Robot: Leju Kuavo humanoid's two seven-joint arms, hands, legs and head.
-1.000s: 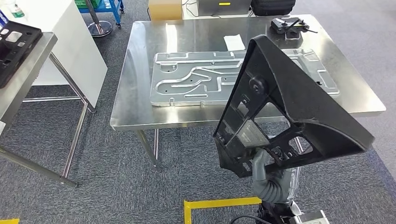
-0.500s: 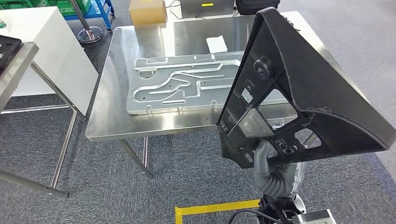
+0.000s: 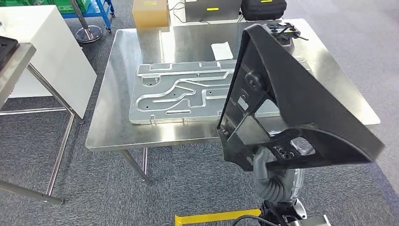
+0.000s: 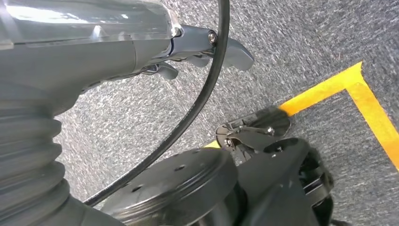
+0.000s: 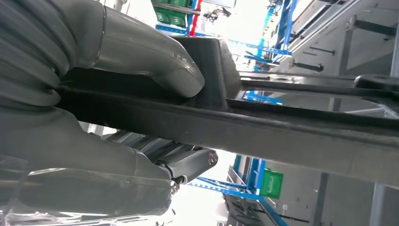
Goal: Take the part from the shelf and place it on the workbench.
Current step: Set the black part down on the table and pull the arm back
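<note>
One black part (image 3: 301,108), one desk (image 3: 108,132) right in front, one grooved metal plate (image 3: 179,94) on it, one white paper slip (image 3: 221,50), one cardboard box (image 3: 150,12) at the far side.

No legible text, label, brand, number or sign on anything here.

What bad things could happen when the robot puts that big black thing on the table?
The black part is large, and the right hand grips only its lower edge, so it might tip or slip. The metal plate already covers much of the workbench, so the part could bump or land on it.
</note>
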